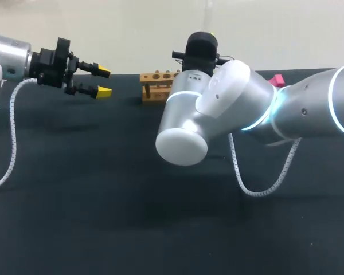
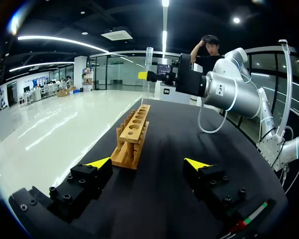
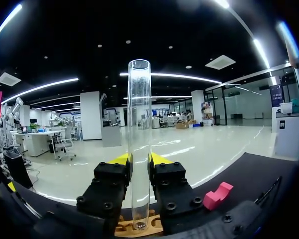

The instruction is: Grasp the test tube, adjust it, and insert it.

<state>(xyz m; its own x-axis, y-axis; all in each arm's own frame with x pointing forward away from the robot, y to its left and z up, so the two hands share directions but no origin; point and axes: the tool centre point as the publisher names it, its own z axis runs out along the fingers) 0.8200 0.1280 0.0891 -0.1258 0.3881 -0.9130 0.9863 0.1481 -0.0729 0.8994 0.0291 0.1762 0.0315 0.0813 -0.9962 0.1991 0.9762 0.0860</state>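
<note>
Head view: my left gripper (image 1: 101, 81) hangs released, left of the pale wooden drilled rack (image 1: 156, 86). My right arm (image 1: 229, 97) hides the tube.

Left wrist view: the clear glass test tube (image 2: 149, 69) stands upright over the rack's far end.

Both wrist views show my right gripper (image 3: 140, 160) clenched on it, base at a rack hole. I should keep it plumb and lower it straight.

Count of items on the black table (image 1: 74, 200):

- One clear glass test tube (image 3: 139, 124) is counted.
- One light wooden rack (image 2: 132, 135) with a single row of round holes is recorded. The number of holes cannot be fixed.
- One pink notched block (image 3: 218, 195) is noted.
- Two silver arms are counted: left arm (image 1: 11, 54) and right arm (image 1: 309, 106).
- Two black grippers are counted: left gripper (image 1: 104, 81) and right gripper (image 3: 139, 162).
- Four yellow fingertips (image 2: 100, 162) are tallied, two per gripper.
- Two white coiled cables are counted: left cable (image 1: 11, 137) and right cable (image 1: 264, 186).
</note>
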